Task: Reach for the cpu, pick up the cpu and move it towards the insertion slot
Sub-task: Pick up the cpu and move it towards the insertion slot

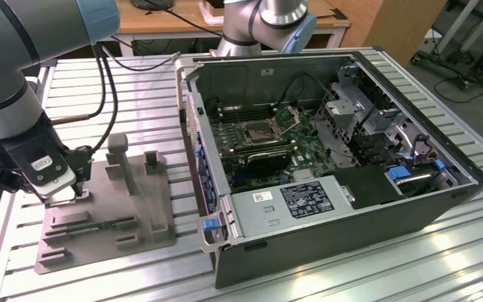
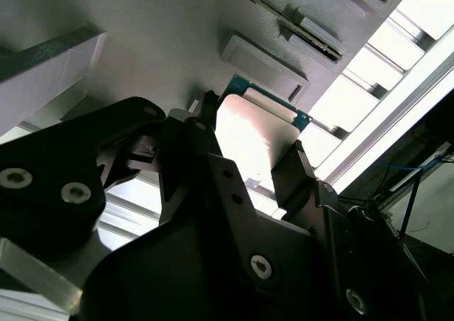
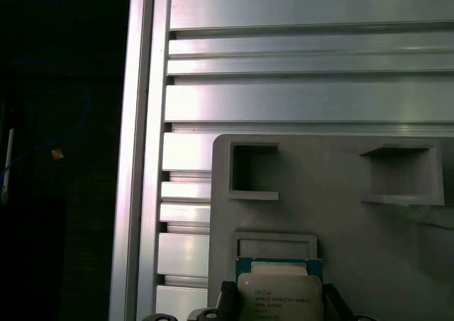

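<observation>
In both wrist views the cpu [image 2: 248, 133] [image 3: 280, 294], a small square chip with a shiny metal top and a green rim, sits between the black fingers [image 2: 206, 119] of my gripper [image 2: 250, 144] [image 3: 278, 305]. The fingers close on two opposite edges of it. It hangs just over the grey fixture [image 3: 340, 207], beside a small framed recess [image 3: 275, 244]; I cannot tell whether it has left the surface. In the exterior view the gripper [image 1: 61, 196] is low over the fixture at that view's left. The insertion slot [image 1: 254, 132] lies inside the opened computer case, its retention plate [image 1: 294, 115] raised.
The grey fixture [image 1: 107, 214] carries upright posts [image 1: 117, 157] and a thin green circuit strip [image 1: 99, 225]. The case's near wall [image 1: 204, 163] stands between fixture and motherboard. A black card [image 1: 263, 162] sits below the socket. Everything rests on a slatted aluminium table [image 1: 376, 270].
</observation>
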